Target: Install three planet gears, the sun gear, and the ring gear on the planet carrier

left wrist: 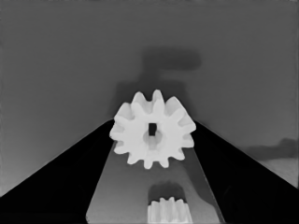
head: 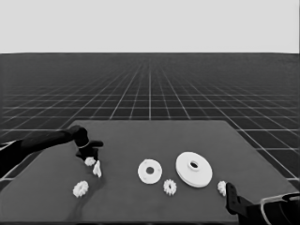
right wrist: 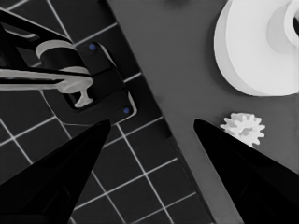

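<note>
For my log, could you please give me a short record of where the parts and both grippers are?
left gripper: holding a gear over the table's left end
right gripper: open, parked by the near right corner
smaller round part: mid-table, nothing on it
larger round part: to its right, apart
other gears: three, loose
thin white piece: beside that gear

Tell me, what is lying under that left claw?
A small gear is held between the left gripper's fingers, a thin white piece beside it. A second gear shows underneath.
</note>
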`<act>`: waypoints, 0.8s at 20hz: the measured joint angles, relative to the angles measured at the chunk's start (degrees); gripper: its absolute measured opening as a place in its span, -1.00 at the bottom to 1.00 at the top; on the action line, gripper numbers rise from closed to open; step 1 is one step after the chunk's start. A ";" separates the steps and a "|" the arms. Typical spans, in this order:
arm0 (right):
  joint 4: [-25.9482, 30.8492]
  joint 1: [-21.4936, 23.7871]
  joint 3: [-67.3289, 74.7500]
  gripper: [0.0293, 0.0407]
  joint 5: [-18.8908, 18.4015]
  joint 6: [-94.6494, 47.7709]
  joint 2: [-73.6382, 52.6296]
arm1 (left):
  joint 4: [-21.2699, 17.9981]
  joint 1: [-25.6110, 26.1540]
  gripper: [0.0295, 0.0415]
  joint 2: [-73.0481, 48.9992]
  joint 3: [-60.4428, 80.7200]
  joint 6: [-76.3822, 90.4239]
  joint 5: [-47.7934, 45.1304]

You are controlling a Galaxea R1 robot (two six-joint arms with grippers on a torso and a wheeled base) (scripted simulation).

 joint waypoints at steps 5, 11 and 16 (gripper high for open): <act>0.00 0.00 0.00 0.61 0.00 0.00 0.00 | -1.47 -3.37 -0.72 -2.60 5.48 -2.22 3.81; 0.00 0.00 0.00 0.61 0.00 0.00 0.00 | -4.94 -10.10 -0.72 -4.51 9.04 -3.40 8.90; 0.00 0.00 0.00 0.61 0.00 0.00 0.00 | -1.37 -10.18 -0.72 11.45 22.11 -35.46 12.82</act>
